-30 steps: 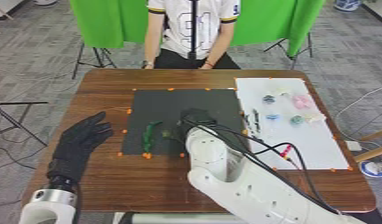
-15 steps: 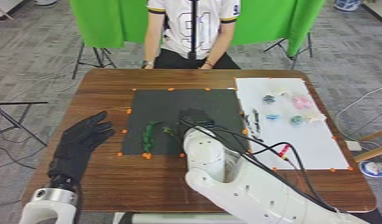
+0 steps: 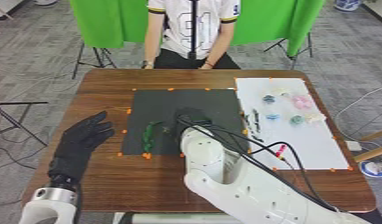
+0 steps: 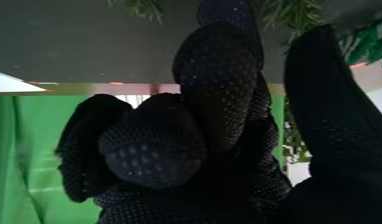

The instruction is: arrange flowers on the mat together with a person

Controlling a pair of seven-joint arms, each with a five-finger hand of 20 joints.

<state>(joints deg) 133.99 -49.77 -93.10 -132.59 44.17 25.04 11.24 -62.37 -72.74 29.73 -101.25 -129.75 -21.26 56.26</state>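
Loving the colours here: wood-grained brown bench (image 3: pixel 99 100), plain dark grey rectangular mat (image 3: pixel 161 105), white rectangular sheet (image 3: pixel 303 145), bright green leafy stem (image 3: pixel 147 137). Small fluffy flowers come in pink (image 3: pixel 302 102), light blue (image 3: pixel 273 117) and muted teal (image 3: pixel 298 120). Oh, and the black fabric-gloved fingers (image 4: pixel 152 162) have pale dots, the backdrop cloth (image 3: pixel 107 22)'s solid green.

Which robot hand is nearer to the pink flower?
Right. The right robot hand is over the dark mat, left of the pink flower; the left robot hand is beyond the mat's left edge.
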